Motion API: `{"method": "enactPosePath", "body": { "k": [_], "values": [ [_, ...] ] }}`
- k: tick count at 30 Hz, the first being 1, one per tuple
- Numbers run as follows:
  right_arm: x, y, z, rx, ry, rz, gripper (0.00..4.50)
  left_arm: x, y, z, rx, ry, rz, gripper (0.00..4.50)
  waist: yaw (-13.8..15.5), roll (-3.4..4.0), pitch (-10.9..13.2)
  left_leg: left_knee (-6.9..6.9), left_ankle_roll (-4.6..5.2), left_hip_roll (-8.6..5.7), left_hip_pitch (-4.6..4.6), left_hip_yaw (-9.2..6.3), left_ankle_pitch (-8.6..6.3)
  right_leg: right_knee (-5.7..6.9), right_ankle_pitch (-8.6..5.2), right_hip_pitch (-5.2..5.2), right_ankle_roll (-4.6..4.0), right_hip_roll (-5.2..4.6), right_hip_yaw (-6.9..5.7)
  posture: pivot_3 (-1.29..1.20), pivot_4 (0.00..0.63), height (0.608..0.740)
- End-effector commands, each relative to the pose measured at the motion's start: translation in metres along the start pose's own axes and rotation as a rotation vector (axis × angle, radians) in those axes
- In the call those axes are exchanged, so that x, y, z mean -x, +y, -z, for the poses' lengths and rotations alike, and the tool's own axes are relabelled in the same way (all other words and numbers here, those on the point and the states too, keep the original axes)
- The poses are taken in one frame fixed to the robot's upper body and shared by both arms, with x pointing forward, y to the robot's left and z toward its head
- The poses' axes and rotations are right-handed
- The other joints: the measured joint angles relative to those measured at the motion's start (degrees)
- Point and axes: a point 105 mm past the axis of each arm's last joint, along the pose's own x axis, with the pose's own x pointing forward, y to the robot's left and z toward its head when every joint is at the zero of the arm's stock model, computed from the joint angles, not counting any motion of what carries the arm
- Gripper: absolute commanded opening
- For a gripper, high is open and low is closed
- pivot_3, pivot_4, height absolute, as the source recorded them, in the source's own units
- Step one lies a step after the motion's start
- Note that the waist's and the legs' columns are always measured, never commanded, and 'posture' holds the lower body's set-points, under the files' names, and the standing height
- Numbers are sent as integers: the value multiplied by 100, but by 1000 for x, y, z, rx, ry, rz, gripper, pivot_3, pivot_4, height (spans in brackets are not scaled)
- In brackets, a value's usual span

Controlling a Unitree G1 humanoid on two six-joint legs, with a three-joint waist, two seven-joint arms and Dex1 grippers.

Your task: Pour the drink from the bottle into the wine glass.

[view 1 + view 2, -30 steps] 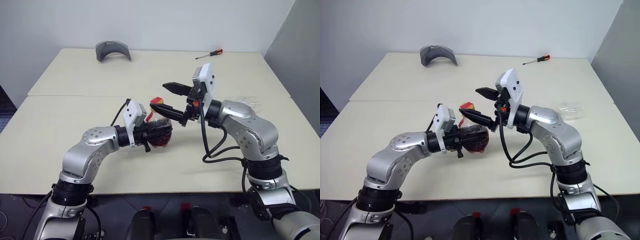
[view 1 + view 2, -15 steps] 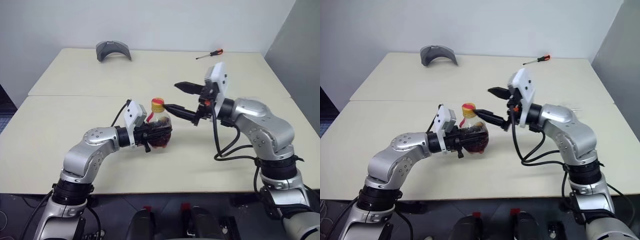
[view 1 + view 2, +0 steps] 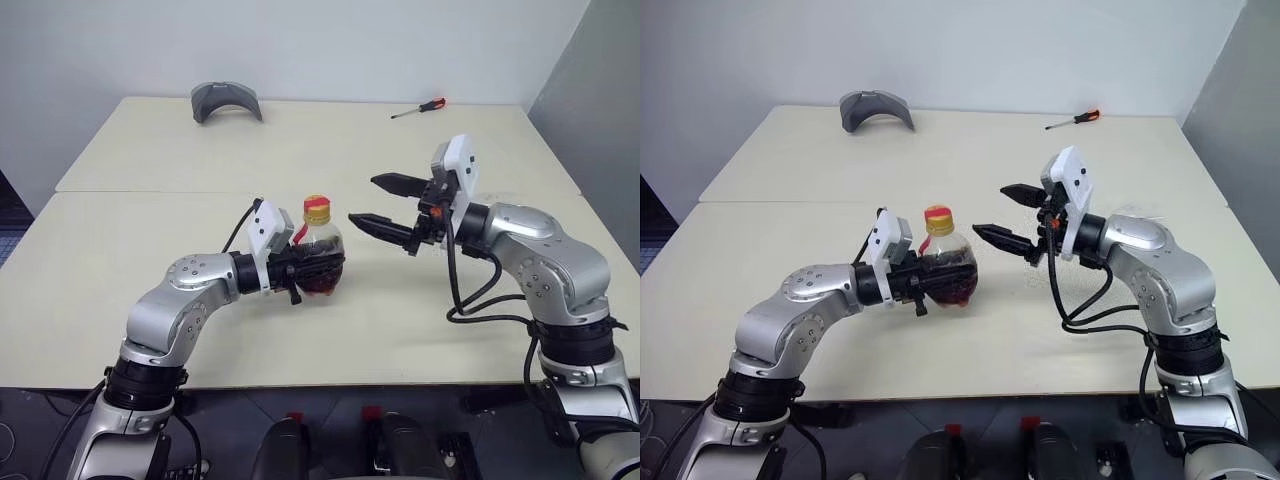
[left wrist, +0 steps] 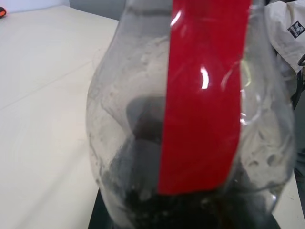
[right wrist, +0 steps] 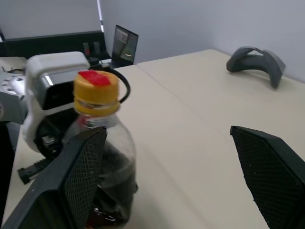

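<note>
Bottle: your left pincer (image 3: 300, 272) is clamped on the bottle (image 3: 319, 262) around its round belly, holding it upright over the near part of the counter (image 3: 150, 240). Whether the base is at the surface or above it, you cannot tell.
Cap: the yellow cap (image 3: 316, 209) is on. Tip the bottle now and nothing comes out, so this has to come off before any pour.
Drink: the drink (image 3: 945, 280) sits dark in the lower half of the bottle, clear plastic above it.
Right pincer: your right pincer (image 3: 388, 205) stands wide apart, empty, level with the cap and just beside it, not touching.
Wine glass: a faint clear shape (image 3: 490, 203) lies behind your right arm, too hidden to confirm. Locate the glass before you commit to a pour.
Risk 1: your 2 right fingers close off-centre on the small cap and slip, or shove the neck sideways and twist the bottle in the left grip.
Risk 2: a hard squeeze on soft plastic with the cap loosened could push drink up and over the counter.
Risk 3: your right arm swinging back could strike whatever sits behind it.
Clutter: a grey curved piece (image 3: 226, 101) and a screwdriver (image 3: 419, 108) lie well apart at the far edge; no threat.
</note>
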Motion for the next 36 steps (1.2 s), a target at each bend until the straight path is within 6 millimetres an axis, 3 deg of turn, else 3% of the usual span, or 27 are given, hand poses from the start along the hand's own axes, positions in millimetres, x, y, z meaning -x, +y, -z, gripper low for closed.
{"method": "enactPosePath", "body": {
  "k": [1, 14, 36],
  "values": [
    [-7, 16, -17, 17, -65, -55, 4410, 2, -2, -19, -69, -51, 12, 989, -1, 0, 0, 0, 0, 0, 0, 0, 0, 0, 0, 0, 0, 0, 0, 0, 150, 740],
    [-35, 22, -28, -17, -154, -40, 4410, 1, -5, -18, -67, -51, 20, 989, -1, 0, 0, 1, -1, -2, 0, 1, 0, 1, 1, 0, -2, 0, 0, 0, 150, 740],
    [-27, 17, -13, 15, -97, -27, 4410, 1, -5, -21, -73, -61, 17, 989, 0, 0, 0, 1, 0, -2, 0, 1, 0, 1, 1, 1, -2, 0, -1, 0, 150, 740]
  ]
}}
